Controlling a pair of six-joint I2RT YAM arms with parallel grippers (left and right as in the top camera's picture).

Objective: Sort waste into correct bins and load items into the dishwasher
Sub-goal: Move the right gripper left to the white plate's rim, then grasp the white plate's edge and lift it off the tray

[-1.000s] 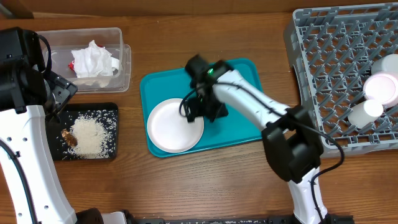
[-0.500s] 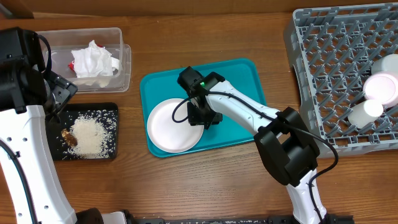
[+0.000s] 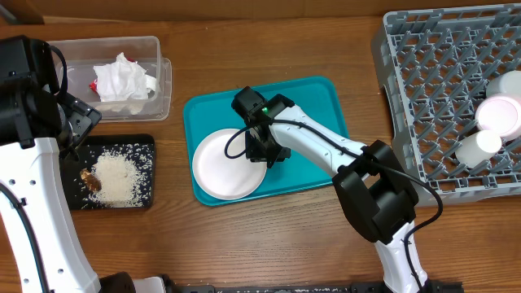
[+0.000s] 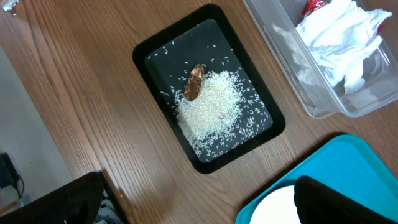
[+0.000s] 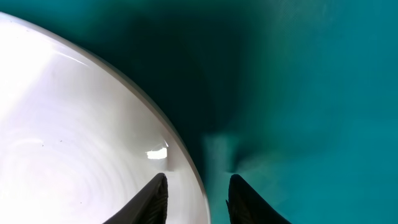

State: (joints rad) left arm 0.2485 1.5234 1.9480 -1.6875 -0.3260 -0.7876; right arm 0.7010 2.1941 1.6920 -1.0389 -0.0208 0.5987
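right hand [image 5: 198,200] down at the rim of the white plate [image 3: 218,167] on the teal tray [image 3: 326,106], fingers parted astride the edge, not clamped. left hand [image 4: 199,193] spread wide by the black tray [image 4: 149,56].

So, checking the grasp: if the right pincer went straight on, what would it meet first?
Probably the white plate: its rim lies between the tips of the right pincer, the teal tray just beneath. Depth is unclear.

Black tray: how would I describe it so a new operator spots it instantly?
Start at the teal tray at the centre and look left. The black tray lies just below the clear tub in the overhead view. Unlike the tub, it is shallow, opaque and holds white rice.
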